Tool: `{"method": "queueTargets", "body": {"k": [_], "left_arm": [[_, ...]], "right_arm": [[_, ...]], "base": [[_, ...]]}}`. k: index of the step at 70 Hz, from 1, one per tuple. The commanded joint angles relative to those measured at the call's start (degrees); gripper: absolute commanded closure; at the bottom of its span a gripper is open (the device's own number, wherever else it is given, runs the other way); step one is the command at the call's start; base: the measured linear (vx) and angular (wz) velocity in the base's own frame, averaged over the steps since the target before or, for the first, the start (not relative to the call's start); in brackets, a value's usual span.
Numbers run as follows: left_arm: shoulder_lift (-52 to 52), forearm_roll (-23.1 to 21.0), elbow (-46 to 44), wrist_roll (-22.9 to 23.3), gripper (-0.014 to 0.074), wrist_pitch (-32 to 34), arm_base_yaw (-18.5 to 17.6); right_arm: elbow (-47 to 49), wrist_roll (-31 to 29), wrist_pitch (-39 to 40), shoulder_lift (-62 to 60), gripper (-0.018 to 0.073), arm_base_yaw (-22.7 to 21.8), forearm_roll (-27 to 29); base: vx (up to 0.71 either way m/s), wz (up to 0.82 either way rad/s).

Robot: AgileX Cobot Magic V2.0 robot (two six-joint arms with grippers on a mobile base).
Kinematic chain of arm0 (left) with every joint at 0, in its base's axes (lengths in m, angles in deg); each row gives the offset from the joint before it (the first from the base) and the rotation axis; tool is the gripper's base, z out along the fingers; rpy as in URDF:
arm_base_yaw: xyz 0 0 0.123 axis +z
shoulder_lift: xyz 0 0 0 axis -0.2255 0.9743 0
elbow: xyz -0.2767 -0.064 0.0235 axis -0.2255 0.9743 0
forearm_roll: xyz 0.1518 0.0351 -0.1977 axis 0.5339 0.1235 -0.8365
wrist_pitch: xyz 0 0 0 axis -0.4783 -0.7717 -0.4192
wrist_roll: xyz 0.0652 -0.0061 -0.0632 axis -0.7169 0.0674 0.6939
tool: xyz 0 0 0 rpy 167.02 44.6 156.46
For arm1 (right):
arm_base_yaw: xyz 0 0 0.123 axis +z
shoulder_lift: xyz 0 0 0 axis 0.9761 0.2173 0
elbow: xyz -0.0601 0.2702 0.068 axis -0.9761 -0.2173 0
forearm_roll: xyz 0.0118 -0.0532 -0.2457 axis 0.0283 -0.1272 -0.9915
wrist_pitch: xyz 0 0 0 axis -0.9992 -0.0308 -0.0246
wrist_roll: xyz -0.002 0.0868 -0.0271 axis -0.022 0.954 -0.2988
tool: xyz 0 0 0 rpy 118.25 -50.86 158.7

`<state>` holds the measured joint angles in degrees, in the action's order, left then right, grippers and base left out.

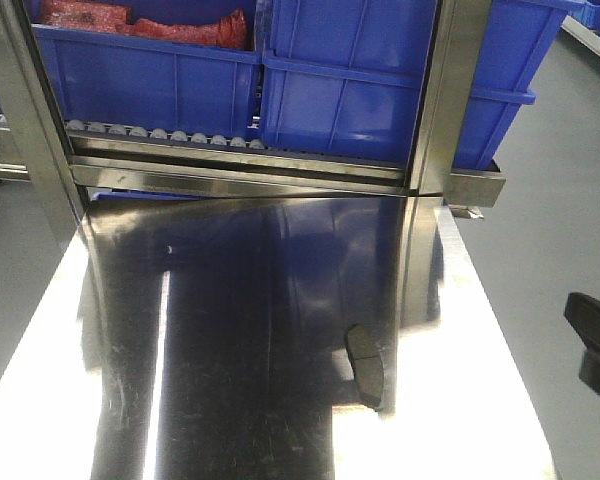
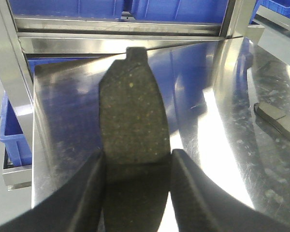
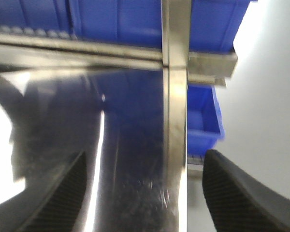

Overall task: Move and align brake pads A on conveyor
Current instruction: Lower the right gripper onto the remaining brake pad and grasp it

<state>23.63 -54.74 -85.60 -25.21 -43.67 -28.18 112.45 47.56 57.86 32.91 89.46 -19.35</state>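
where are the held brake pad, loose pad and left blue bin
held brake pad [image 2: 133,116]: left wrist view, face middle
loose pad [image 1: 366,368]: front view, its centre
left blue bin [image 1: 150,85]: front view, front wall

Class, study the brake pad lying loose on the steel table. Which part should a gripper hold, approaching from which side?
Probably grip the loose brake pad across its narrow width at mid-length, descending from above. It lies flat on the steel table, so only its long edges offer opposed faces. The right gripper is open and free; the left gripper holds another pad.
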Motion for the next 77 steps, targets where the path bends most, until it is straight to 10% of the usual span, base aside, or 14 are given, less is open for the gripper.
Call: {"method": "queueTargets", "body": {"k": [1,45,77], "left_arm": [[0.2,-0.3,-1.6,0.1,0.0603,5.4,-0.3],[0.2,-0.3,-1.6,0.1,0.0603,5.4,-0.3],[0.2,-0.3,-1.6,0.1,0.0603,5.4,-0.3]], "right_arm": [[7.1,-0.8,-3.5,5.9,0.0078,0.1,0.2],[23.4,-16.9,-18.2,36.9,0.0078,2.6,16.5],[40.5,-2.4,-25.4,55.9,0.0078,17.6,6.0]], "base": [[0.0,0.0],[0.0,0.0],[0.0,0.0]]}}
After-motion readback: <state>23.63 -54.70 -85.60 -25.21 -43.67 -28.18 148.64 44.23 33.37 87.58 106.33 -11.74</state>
